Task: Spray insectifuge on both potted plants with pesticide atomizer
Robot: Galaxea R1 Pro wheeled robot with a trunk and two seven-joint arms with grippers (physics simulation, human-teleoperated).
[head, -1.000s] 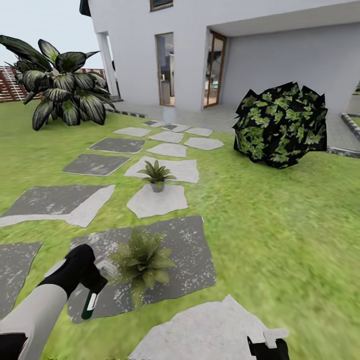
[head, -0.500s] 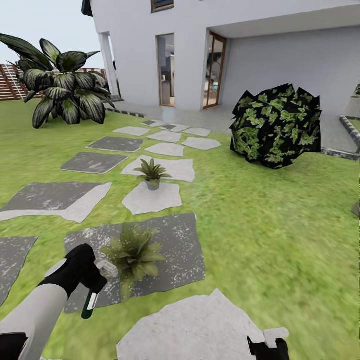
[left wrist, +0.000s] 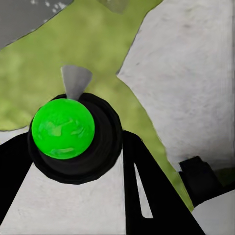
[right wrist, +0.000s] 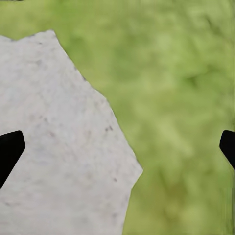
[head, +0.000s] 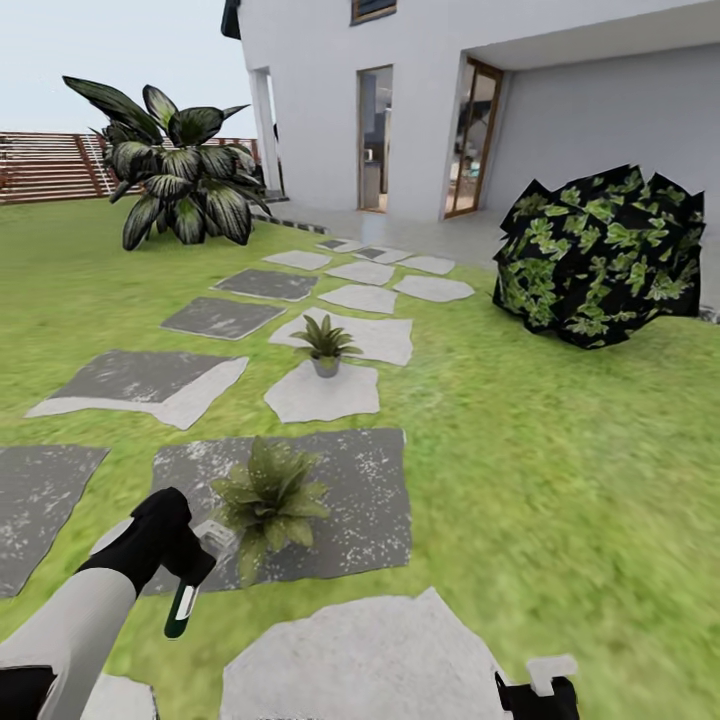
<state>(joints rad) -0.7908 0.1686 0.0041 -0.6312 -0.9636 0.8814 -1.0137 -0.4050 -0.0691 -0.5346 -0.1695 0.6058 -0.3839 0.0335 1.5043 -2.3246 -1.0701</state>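
My left gripper (head: 180,560) is shut on the pesticide atomizer (head: 181,603), a slim dark bottle with a green-white mark that hangs down from the hand. In the left wrist view the atomizer (left wrist: 63,128) shows end-on as a green disc in a black ring between the black fingers (left wrist: 147,196). The near potted plant (head: 268,497) stands on a dark stepping stone just right of that gripper. The far potted plant (head: 325,345) sits in a grey pot on a pale stone further ahead. Low at the picture's edge, my right gripper (head: 537,690) is open over a pale stone (right wrist: 58,161) and grass.
Irregular stepping stones (head: 215,317) lead across the lawn to a white house (head: 560,110). A dark leafy bush (head: 598,255) stands at the right, a big striped-leaf bush (head: 182,180) at the back left. A brown slatted fence (head: 50,165) closes the far left.
The whole view has swung to the left, so the house, bushes and stones sit further right and more fence shows. Both arms hold the same pose.
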